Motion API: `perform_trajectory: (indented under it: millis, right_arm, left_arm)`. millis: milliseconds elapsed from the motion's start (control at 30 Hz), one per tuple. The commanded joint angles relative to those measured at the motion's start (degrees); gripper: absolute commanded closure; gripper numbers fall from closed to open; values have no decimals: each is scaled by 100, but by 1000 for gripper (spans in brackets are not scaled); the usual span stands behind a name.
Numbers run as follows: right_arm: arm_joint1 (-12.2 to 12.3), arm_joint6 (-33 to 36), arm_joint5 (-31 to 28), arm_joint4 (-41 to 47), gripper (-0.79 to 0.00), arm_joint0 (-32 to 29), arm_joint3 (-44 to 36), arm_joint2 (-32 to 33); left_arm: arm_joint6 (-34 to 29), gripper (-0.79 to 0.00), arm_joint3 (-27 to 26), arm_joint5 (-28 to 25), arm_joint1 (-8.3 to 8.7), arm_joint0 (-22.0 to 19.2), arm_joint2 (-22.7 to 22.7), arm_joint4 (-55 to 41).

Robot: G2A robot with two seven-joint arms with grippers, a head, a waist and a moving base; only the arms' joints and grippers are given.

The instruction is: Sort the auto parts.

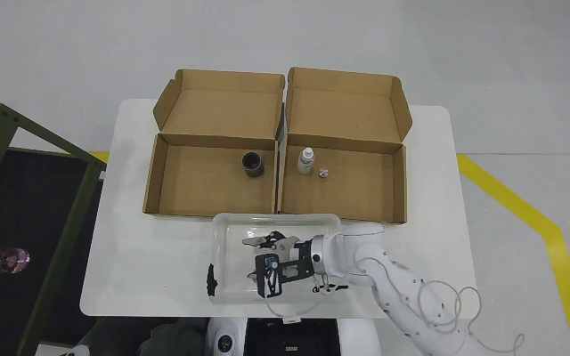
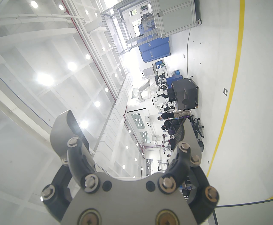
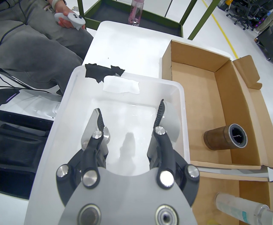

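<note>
My right gripper (image 3: 130, 115) hangs open above a clear plastic bin (image 3: 181, 93), with nothing between its fingers. From above, the right gripper (image 1: 260, 260) sits over the middle of the bin (image 1: 276, 216) at the table's front edge. Two open cardboard boxes stand behind the bin. A dark metal cylinder (image 1: 253, 164) (image 3: 226, 137) lies in the left box (image 1: 196, 182) (image 3: 192, 89). The right box (image 1: 365, 182) holds a small white bottle (image 1: 305, 160) (image 3: 238, 209) and a tiny pale part (image 1: 323, 172). My left gripper (image 2: 125, 125) is open and empty, pointing up into the room.
Black tape (image 3: 100, 72) (image 1: 211, 280) and a white label (image 3: 121, 86) stick to the bin's left wall. A green-framed cart with a pink bottle (image 3: 135, 12) stands off the table's left side. Bare white table lies left and right of the bin.
</note>
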Motion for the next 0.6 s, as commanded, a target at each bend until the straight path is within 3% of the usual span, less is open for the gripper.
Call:
perform_trajectory:
  millis: [0, 567]
  right_arm:
    - [19, 12, -45, -44, -462, -39, -2, -19]
    - [98, 27, -83, -319, -459, -105, 268, -298]
  left_arm:
    - [0, -785, 0, 0, 0, 0, 0, 0]
    - [0, -785, 0, 0, 0, 0, 0, 0]
